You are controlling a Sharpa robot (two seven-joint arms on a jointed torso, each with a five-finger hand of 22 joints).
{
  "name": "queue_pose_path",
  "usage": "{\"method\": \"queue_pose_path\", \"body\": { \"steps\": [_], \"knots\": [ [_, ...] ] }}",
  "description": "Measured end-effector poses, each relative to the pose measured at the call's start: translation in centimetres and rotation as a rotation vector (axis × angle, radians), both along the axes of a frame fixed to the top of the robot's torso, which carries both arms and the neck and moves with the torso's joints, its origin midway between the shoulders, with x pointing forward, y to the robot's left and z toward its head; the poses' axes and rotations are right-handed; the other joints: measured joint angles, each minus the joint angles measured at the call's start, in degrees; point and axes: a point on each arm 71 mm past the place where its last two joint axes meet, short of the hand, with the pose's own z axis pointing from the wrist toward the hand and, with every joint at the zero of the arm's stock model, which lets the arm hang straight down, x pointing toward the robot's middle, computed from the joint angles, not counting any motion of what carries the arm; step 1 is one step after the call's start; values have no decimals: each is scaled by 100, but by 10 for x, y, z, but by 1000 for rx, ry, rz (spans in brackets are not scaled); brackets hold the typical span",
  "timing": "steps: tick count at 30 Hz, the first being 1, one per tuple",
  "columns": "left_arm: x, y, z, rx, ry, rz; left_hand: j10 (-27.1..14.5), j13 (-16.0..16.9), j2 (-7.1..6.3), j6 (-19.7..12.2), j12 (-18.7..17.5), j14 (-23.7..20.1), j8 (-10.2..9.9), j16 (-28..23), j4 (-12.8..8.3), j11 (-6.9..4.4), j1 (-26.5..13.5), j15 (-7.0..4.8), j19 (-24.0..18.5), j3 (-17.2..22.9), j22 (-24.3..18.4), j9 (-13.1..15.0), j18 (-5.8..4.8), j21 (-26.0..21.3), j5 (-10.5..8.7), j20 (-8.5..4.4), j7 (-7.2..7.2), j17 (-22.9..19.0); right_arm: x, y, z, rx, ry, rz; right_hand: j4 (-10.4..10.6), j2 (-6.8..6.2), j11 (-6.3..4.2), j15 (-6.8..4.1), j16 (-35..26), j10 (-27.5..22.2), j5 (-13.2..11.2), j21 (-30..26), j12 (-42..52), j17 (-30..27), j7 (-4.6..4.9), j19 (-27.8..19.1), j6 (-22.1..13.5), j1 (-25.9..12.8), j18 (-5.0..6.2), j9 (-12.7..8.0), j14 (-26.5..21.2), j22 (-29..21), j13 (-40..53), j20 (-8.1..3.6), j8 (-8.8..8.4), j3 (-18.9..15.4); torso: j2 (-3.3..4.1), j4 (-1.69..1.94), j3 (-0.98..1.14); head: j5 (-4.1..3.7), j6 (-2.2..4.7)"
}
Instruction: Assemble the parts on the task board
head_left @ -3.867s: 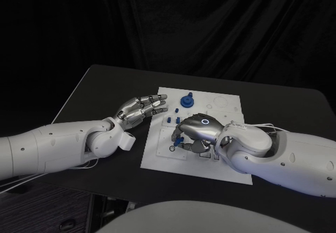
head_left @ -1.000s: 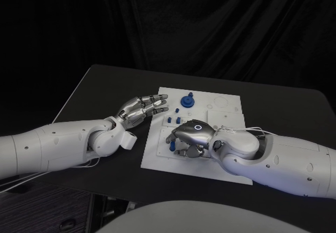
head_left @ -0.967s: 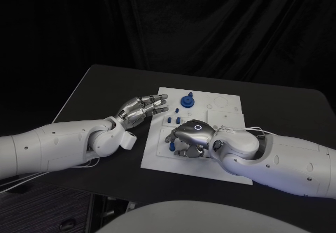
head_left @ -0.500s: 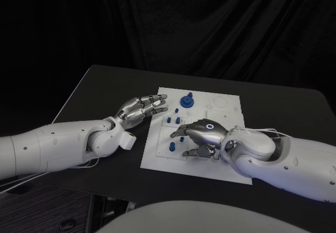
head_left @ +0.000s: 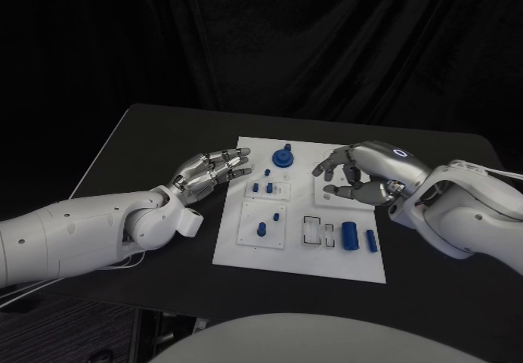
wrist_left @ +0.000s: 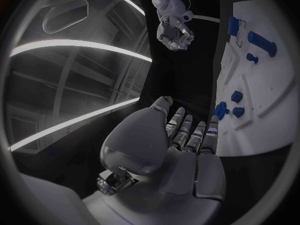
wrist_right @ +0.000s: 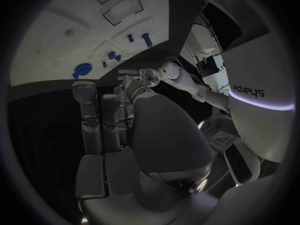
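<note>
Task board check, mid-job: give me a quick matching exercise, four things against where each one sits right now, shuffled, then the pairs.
Things:
1. left robot hand
2. right robot hand
3. round blue knob part
4. large blue cylinder part

Places:
A. lying in the near right area of the task board
B. raised over the board's far right area, fingers curled, holding nothing
C. standing at the board's far edge, near the middle
D. open beside the board's left edge, fingers spread

Pairs: 1-D, 2-B, 3-C, 4-A
</note>
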Motion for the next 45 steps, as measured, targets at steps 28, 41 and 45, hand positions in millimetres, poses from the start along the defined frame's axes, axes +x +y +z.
{"method": "queue_pose_path", "body": {
  "steps": [28,41,45],
  "knots": [
    [-2,2,1,-15,12,14,0,0,-23,43,0,21,0,0,16,0,-23,21,0,16,1,11,0,0,0,0,-1,0,-19,-64,-69,-279,440,-474,746,287,-595,-534,2086,3973,139,3452,3809,2697,-606,952,-72,-3336,-405,1965,1272,-1,5554,-540,2638,-656,2,-10,3,-895,0],
    [-4,4,2,-16,13,17,0,0,-23,42,0,21,0,28,16,0,-23,21,0,16,1,11,0,0,0,0,-1,5,-25,-55,-82,-312,473,-483,745,274,-594,-534,2086,3972,-177,3452,3809,2696,-555,951,-164,-3466,-404,1975,1272,-1,5553,-539,2525,-592,-3,-15,-3,-940,0],
    [-4,4,2,-17,13,17,0,0,-23,42,0,21,0,28,16,0,-22,21,0,16,2,11,0,0,0,0,-1,5,-26,-51,-85,-315,478,-477,745,248,-594,-534,2086,3972,-338,3498,3809,2696,-534,951,-184,-3492,-403,2007,1272,-1,5553,-539,2525,-592,-3,-14,-3,-944,0]
  ]
}}
